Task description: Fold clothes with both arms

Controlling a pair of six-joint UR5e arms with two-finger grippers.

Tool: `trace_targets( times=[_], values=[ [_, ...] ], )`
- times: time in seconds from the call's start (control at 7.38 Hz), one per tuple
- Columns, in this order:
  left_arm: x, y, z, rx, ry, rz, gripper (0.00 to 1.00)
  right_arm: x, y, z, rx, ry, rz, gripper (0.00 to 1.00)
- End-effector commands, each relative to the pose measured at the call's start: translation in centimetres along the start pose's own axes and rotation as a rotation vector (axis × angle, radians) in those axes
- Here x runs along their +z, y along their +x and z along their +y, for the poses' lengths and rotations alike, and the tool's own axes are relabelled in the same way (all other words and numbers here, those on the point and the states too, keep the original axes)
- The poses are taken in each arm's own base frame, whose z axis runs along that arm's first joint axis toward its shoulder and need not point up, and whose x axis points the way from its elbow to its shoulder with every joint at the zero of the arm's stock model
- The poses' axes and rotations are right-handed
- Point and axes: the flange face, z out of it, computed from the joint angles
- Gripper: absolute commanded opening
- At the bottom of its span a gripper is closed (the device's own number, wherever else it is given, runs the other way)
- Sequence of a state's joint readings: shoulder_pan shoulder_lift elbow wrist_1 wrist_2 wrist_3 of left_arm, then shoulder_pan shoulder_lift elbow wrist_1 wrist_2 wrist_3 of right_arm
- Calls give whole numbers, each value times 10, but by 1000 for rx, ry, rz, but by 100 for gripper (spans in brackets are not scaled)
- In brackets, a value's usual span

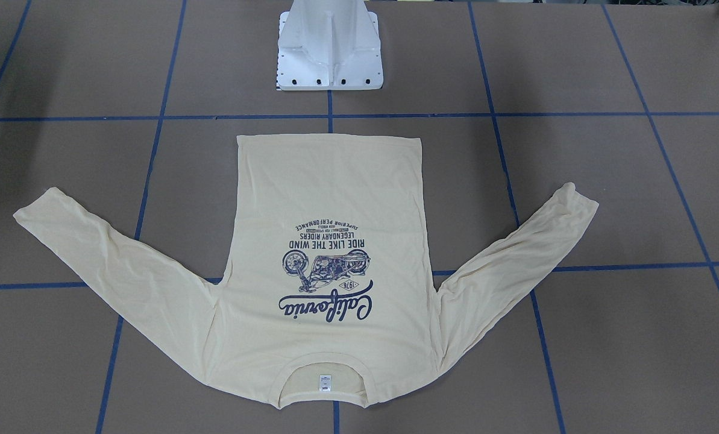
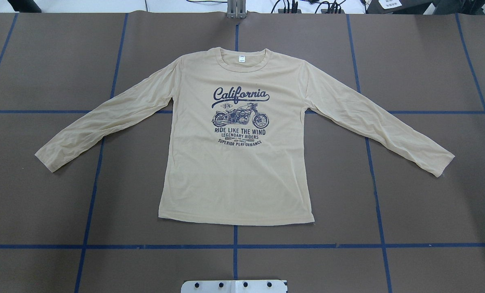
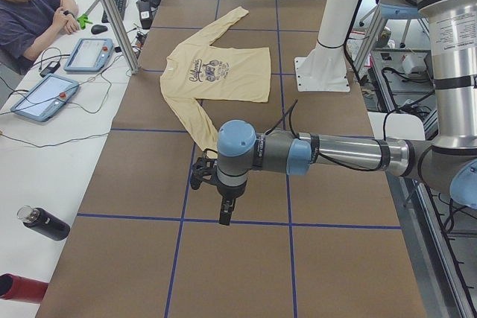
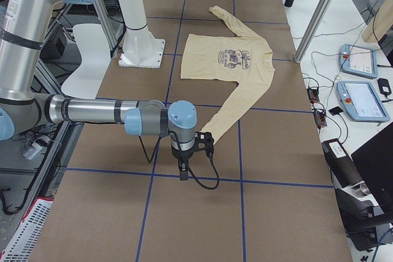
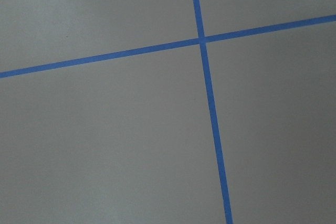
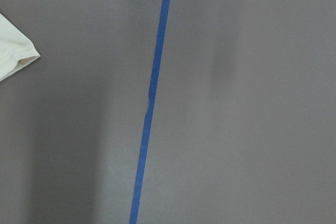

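The pale cream-yellow long-sleeved T-shirt (image 2: 234, 171) lies flat and face up in the middle of the table, both sleeves spread outward and the navy "California" print showing. It also shows in the front-facing view (image 1: 329, 199). My left gripper (image 3: 225, 217) hangs over bare table just past the left sleeve's cuff, seen only in the exterior left view, so I cannot tell if it is open or shut. My right gripper (image 4: 183, 173) hangs just past the right sleeve's cuff (image 6: 18, 59), seen only in the exterior right view, so I cannot tell its state either.
The white pedestal base (image 1: 329, 54) stands behind the shirt's hem. Blue tape lines (image 2: 235, 245) grid the brown table. An operator (image 3: 30, 13) sits at a side bench with tablets. A dark bottle (image 3: 45, 223) lies on that bench. Pendants (image 4: 362, 99) lie on the same bench.
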State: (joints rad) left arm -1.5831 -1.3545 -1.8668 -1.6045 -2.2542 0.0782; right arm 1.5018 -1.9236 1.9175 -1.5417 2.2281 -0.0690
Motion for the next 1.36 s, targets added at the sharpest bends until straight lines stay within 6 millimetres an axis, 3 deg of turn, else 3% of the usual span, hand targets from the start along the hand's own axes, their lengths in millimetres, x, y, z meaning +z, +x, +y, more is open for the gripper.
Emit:
trace_targets(
  times=[0.0, 0.27, 0.68, 0.81, 0.95, 1.22],
  values=[
    [-2, 4, -1, 5, 5, 16, 100, 0, 0, 0, 0, 0, -1, 100],
    [-9, 23, -3, 12, 29, 172, 100, -2, -1, -2, 1, 5, 0, 100],
    [-29, 34, -17, 71, 97, 105, 100, -10, -7, -11, -17, 27, -1, 100],
    [-48, 47, -44, 98, 140, 117, 100, -12, -9, -15, -35, 50, 1, 100],
    [-56, 53, -56, 130, 162, 116, 100, -16, -11, -18, -61, 83, 3, 100],
    [-96, 84, -70, 233, 243, 103, 100, -44, -30, -41, -185, 249, 14, 100]
  ],
)
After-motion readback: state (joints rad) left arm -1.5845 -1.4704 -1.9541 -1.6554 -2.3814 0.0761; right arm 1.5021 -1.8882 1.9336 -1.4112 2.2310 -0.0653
